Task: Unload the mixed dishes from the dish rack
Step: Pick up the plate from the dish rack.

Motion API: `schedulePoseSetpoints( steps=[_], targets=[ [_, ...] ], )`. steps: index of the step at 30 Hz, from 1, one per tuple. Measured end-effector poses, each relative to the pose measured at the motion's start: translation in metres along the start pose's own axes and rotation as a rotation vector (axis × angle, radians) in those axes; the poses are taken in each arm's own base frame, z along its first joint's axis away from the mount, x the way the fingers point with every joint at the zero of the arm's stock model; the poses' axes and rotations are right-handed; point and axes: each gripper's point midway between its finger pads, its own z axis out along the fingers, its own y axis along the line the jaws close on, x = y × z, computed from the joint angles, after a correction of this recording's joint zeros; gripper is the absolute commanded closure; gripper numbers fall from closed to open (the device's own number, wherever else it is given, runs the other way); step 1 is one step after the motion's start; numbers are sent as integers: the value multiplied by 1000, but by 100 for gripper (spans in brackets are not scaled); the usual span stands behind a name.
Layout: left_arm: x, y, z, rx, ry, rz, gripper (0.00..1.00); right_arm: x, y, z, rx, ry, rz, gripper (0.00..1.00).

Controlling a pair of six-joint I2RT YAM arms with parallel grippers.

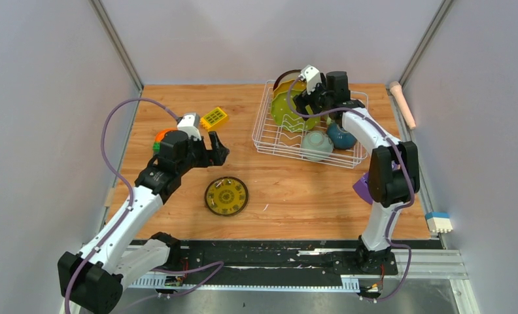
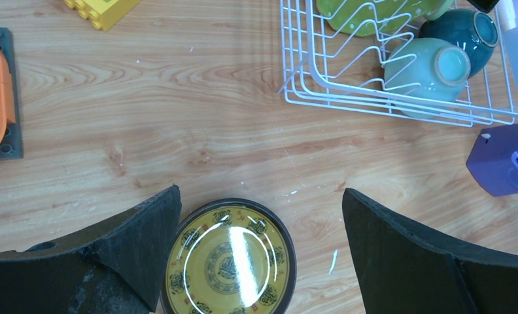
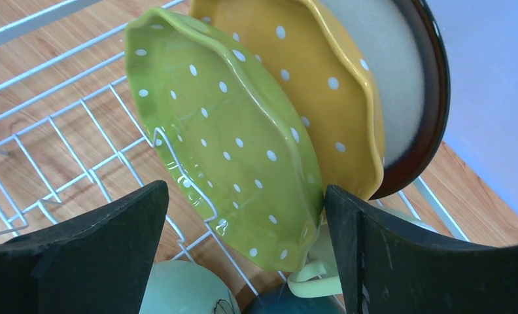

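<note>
- Reaching into the dish rack [image 1: 269,142] at the far right of the table [image 1: 295,203], the right gripper [image 3: 243,190] has its jaws spread wide and grips nothing. It looks lined up to close on a plate edge.
- Between its fingers stands the green scalloped plate [image 3: 230,144], propped on edge by the wire dividers. That upright pose is why a pinch on the rim from above suits it.
- Close behind it lean the yellow scalloped plate [image 3: 322,72] and then the maroon-rimmed plate [image 3: 400,85]. They are packed so tightly that I judge the front one must come out first.
- Lower down, the handle of the light green mug [image 3: 315,278] peeks out. The mint bowl [image 1: 316,144] and teal bowl [image 1: 341,136] lie on their sides along the rack's near edge.
- Over to the left, the left gripper [image 2: 259,193] is likewise spread and empty. It hovers above the small black-rimmed yellow plate [image 2: 229,261], which lies flat on the wood outside the rack, likely the one piece unloaded.
- At the far left, the yellow toy block [image 1: 214,118] and the orange ring [image 1: 163,135] sit well apart from the rack.
</note>
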Motion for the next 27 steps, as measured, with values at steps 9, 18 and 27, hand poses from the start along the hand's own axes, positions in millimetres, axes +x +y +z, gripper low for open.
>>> schedulePoseSetpoints(
  steps=[9, 18, 27],
  targets=[
    [-8, -5, -1, 9, 4, 1, 0, 18, -2, 19, -16, 37, -45, 13],
    [-17, -9, -5, 11, -10, 4, 0, 40, -5, 43, -44, 77, -85, 29],
    [-11, -4, -6, -11, 13, 4, 0, 43, -6, 36, -95, 87, -90, 73]
  ],
)
